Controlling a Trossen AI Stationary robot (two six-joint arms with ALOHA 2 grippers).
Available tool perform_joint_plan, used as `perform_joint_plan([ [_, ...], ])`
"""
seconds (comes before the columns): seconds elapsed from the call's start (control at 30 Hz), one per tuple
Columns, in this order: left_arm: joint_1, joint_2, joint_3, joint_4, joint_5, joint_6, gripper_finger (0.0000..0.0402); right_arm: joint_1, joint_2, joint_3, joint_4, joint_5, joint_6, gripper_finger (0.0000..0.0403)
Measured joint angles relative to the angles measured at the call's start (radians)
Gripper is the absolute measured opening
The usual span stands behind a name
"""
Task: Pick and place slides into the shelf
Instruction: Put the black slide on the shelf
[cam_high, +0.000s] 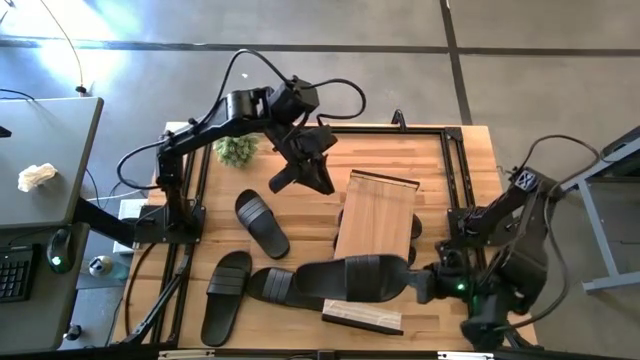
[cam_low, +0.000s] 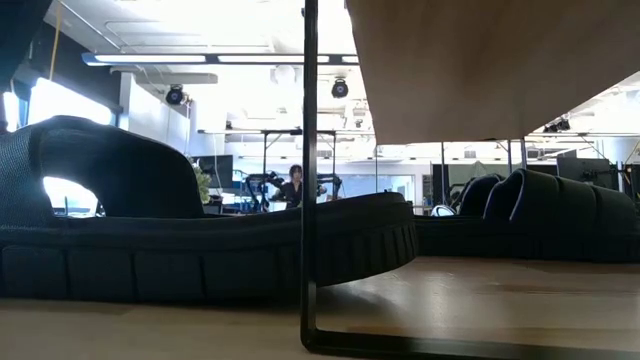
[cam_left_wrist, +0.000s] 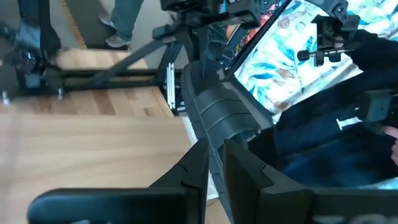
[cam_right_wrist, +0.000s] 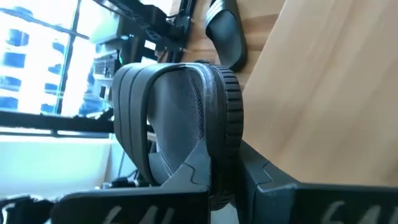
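Observation:
My right gripper is shut on a black slide that reaches leftward from it, above the near part of the shelf, a light-wood plank top on a thin dark frame. The slide's left end shows over another slide. Two more slides lie sole-down on the table's left half, and two peek out from under the shelf's right side. My left gripper hangs above the table's far side, left of the shelf. Its fingers are drawn together with nothing between them. My right gripper pinches the sole's end nearest the strap. One finger lies on the footbed at the strap's opening, and the other is on the underside. The fingers come slanting down from the table's right, along the slide. I cannot tell whether the slide's far end is clear of the table.
The shelf's near end shows just in front of the held slide. A green plant sits at the far left corner. The shelf's thin dark leg and a slide stand close before the low camera. A person shows far behind.

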Motion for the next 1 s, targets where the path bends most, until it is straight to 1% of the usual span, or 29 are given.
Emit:
perform_joint_plan([
  [0.1,0.020,-0.016,0.001,-0.047,-0.026,0.011,0.0031,-0.014,0.037,0.000,0.052,0.005,0.002,0.0005],
  [0.2,0.070,-0.035,0.000,-0.108,-0.067,0.028,0.0027,-0.036,0.059,0.000,0.116,0.005,-0.025,0.0005],
  [0.3,0.113,-0.055,0.000,-0.144,-0.076,0.029,0.0023,-0.077,0.081,0.000,0.189,-0.040,-0.095,0.0005],
  [0.43,0.180,-0.091,0.000,-0.195,-0.077,0.048,0.0018,-0.159,0.090,0.000,0.302,-0.097,-0.281,0.0005],
  [0.53,0.225,-0.112,0.000,-0.243,-0.076,0.068,0.0015,-0.232,0.090,0.000,0.396,-0.174,-0.440,0.0005],
  [0.63,0.258,-0.130,0.000,-0.298,-0.072,0.082,0.0012,-0.312,0.090,0.000,0.458,-0.275,-0.589,0.0005],
  [0.77,0.288,-0.145,0.000,-0.368,-0.068,0.101,0.0012,-0.426,0.090,0.000,0.463,-0.413,-0.762,0.0005],
  [0.83,0.292,-0.155,0.000,-0.397,-0.071,0.113,0.0012,-0.478,0.088,0.000,0.440,-0.456,-0.825,0.0005],
  [0.93,0.299,-0.171,0.000,-0.420,-0.079,0.140,0.0010,-0.548,0.064,0.000,0.397,-0.475,-0.937,0.0005],
  [1.0,0.307,-0.181,0.000,-0.420,-0.080,0.140,0.0008,-0.583,0.037,0.000,0.344,-0.461,-0.988,0.0005],
])
